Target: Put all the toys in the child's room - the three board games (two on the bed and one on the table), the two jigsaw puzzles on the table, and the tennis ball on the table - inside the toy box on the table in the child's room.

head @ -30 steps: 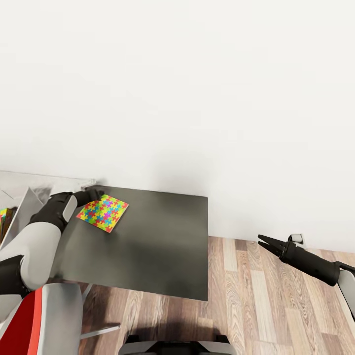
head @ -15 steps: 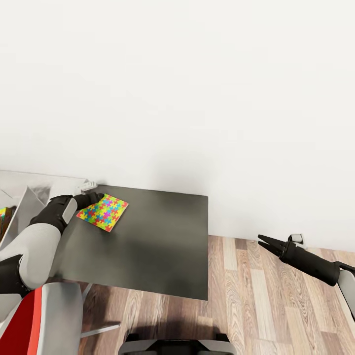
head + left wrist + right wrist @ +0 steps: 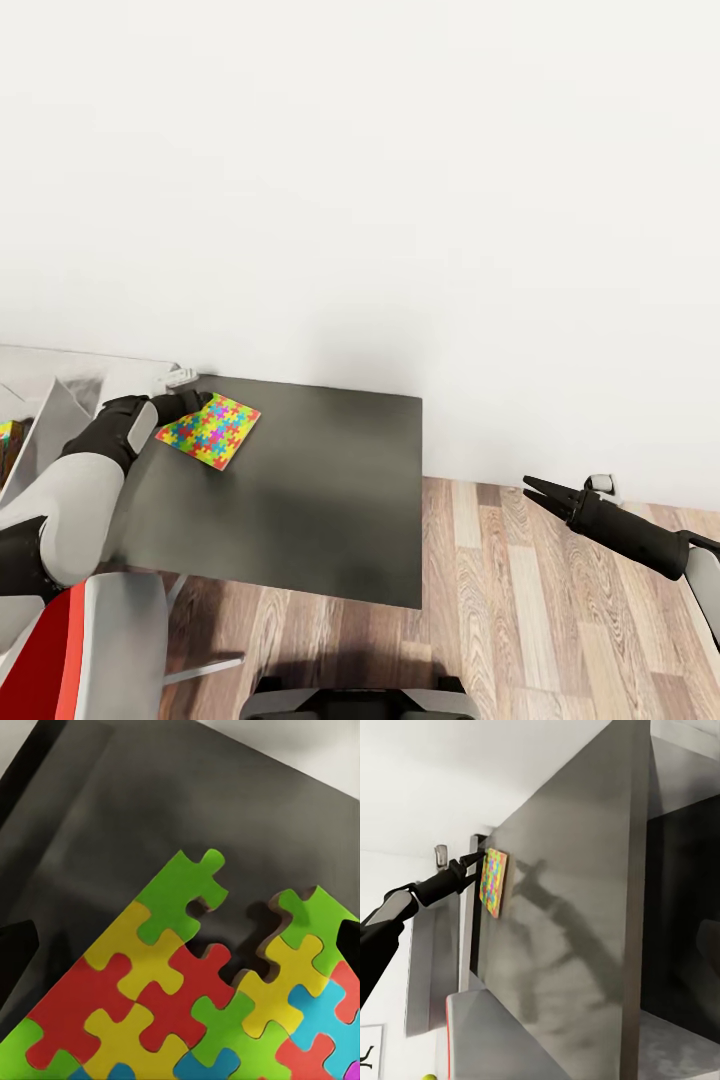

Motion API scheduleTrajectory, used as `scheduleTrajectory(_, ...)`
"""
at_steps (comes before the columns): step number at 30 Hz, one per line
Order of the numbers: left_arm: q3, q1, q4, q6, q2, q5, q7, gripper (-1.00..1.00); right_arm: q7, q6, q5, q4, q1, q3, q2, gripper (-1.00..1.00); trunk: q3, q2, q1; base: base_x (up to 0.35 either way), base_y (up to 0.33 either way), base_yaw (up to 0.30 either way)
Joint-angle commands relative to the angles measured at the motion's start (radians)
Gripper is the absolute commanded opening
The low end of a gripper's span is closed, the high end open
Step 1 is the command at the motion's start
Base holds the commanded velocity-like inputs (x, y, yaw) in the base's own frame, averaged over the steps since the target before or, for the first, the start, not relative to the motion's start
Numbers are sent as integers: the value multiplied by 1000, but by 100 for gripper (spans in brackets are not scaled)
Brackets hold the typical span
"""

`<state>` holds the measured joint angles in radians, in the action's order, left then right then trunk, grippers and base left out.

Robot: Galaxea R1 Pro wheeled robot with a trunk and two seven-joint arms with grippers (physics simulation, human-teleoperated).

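Fingers, left arm [image 3: 200, 400]: at the back corner of the jigsaw puzzle [image 3: 209, 432], touching or almost touching its edge; whether they are parted or have closed on the panel cannot be told, since the tips are hidden against the panel in the head view and show as two dark shapes at opposite edges of the left wrist view.

Fingers, right arm [image 3: 531, 489]: slightly parted, holding nothing, hanging over the wood-plank floor [image 3: 560, 620], well apart from the worktop.

Jigsaw puzzle: one thin square panel of yellow, red, cyan, pink and green pieces, lying flat on the dark grey worktop [image 3: 320, 490] near its back-left corner, close to the white wall [image 3: 400, 200].

Toy box [image 3: 45, 425]: light grey sloping side seen at the left edge of the head view, beside the dark section; a strip of colourful print [image 3: 8, 440] sits inside it, judged to be a toy already stowed, kind not identifiable.

Tennis ball [image 3: 430, 1078]: small yellow-green shape at the edge of the right wrist view; what it rests on cannot be told.

Progress, as a judgement: at least one item appears boxed; this puzzle is not yet lifted; ball still outside the box; the rest unaccounted for.

Brands, labels, writing: none legible on any surface.
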<state>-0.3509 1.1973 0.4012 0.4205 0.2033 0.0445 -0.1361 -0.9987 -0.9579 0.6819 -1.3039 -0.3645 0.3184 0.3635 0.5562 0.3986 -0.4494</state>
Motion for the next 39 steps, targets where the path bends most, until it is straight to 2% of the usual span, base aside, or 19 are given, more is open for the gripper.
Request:
scheduleTrajectory(1, -6, 1, 1, 6, -1, 6, -6, 100, -3, -4, -1, 0, -1, 1, 0, 100, 1, 1, -1, -16, 0, 0)
scheduleTrajectory(22, -6, 1, 1, 9, -1, 6, -7, 100, -4, -4, -1, 0, -1, 1, 0, 100, 1, 1, -1, -30, -102, 0)
scheduleTrajectory(39, -5, 0, 1, 10, -2, 6, -7, 100, 0, -4, 2, 1, -1, 1, 0, 100, 1, 1, -1, -111, -233, 0)
